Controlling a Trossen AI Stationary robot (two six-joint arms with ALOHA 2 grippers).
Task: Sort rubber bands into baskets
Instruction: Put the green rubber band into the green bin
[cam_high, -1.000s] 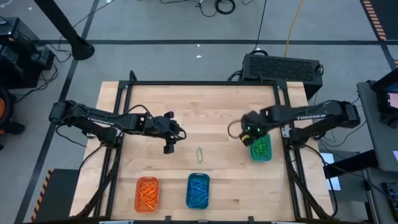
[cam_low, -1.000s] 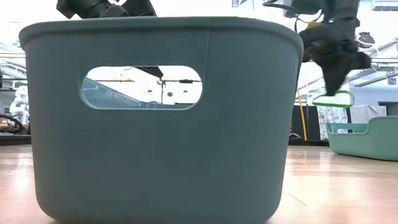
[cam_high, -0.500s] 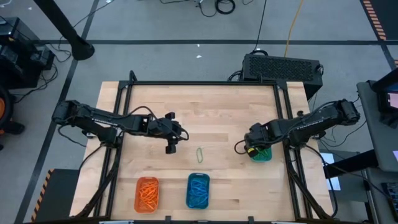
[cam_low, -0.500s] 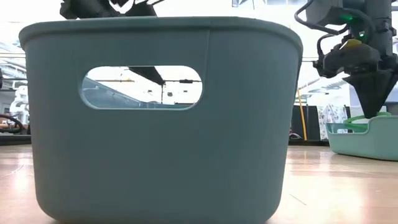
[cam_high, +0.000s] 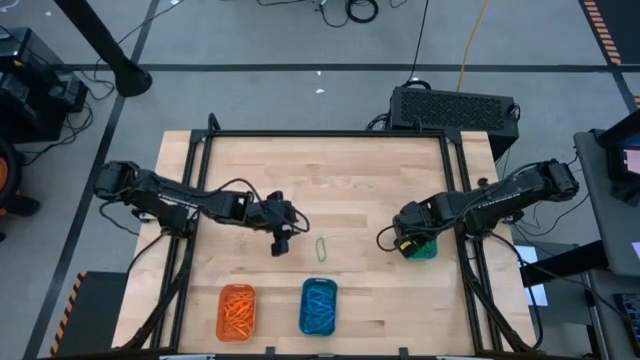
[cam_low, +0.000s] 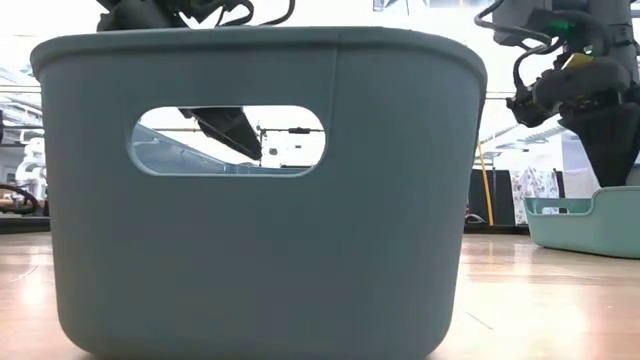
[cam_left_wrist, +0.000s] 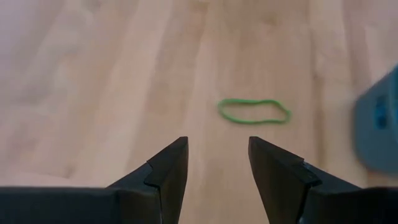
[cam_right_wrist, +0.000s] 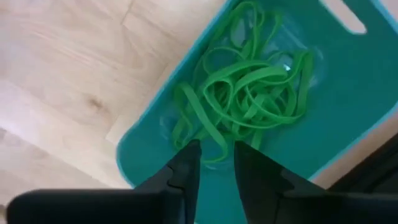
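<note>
On the wooden table (cam_high: 330, 180), seen from straight above, the left gripper (cam_high: 281, 243) hovers near the middle, with a single green rubber band (cam_high: 321, 249) lying flat on the wood just beside it at three o'clock. Toward the near edge, at six o'clock from that band, sit the orange basket (cam_high: 238, 311) and the blue basket (cam_high: 318, 306), side by side and each holding bands of its own colour. At the table's three o'clock side, the right gripper (cam_high: 408, 240) is down over the teal basket (cam_high: 426, 248), covering most of it.

From table height, the wall of the blue basket (cam_low: 250, 200) fills most of the view. The left gripper (cam_low: 225, 127) shows through its handle slot. At three o'clock, the right gripper (cam_low: 612, 160) points down into the teal basket (cam_low: 590, 225).

In the left wrist view, the left gripper (cam_left_wrist: 217, 163) has its fingers spread, holding nothing, with the green rubber band (cam_left_wrist: 254, 111) on the wood just ahead and touching neither finger.

In the right wrist view, the right gripper (cam_right_wrist: 216, 163) has its fingers parted a little, gripping nothing, right above a tangle of green rubber bands (cam_right_wrist: 245, 99) lying inside the teal basket (cam_right_wrist: 348, 81).
</note>
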